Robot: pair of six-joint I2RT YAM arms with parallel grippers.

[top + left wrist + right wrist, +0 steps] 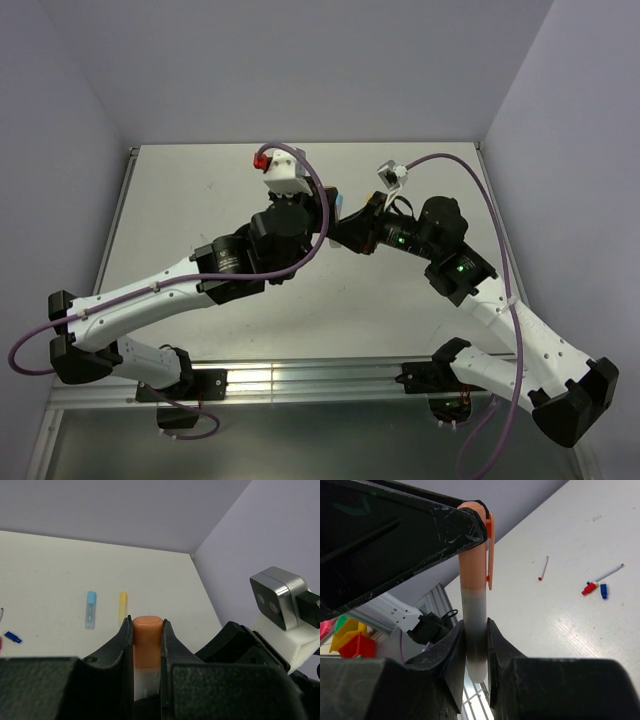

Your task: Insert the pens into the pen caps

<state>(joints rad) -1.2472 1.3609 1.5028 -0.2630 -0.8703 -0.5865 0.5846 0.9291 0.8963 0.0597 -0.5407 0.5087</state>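
Both grippers meet above the table's middle, on one pen. In the left wrist view my left gripper is shut on an orange pen cap, with the pale barrel showing below it. In the right wrist view my right gripper is shut on the whitish barrel of that pen. The orange pen cap, clip outward, sits over the barrel's upper end and is pinched by the left finger. From above, the left gripper and right gripper touch tip to tip; the pen is hidden there.
On the table lie a light blue stubby pen, a yellow one and a dark blue cap. The right wrist view shows a thin white stick, a red cap on another stick and a dark blue cap.
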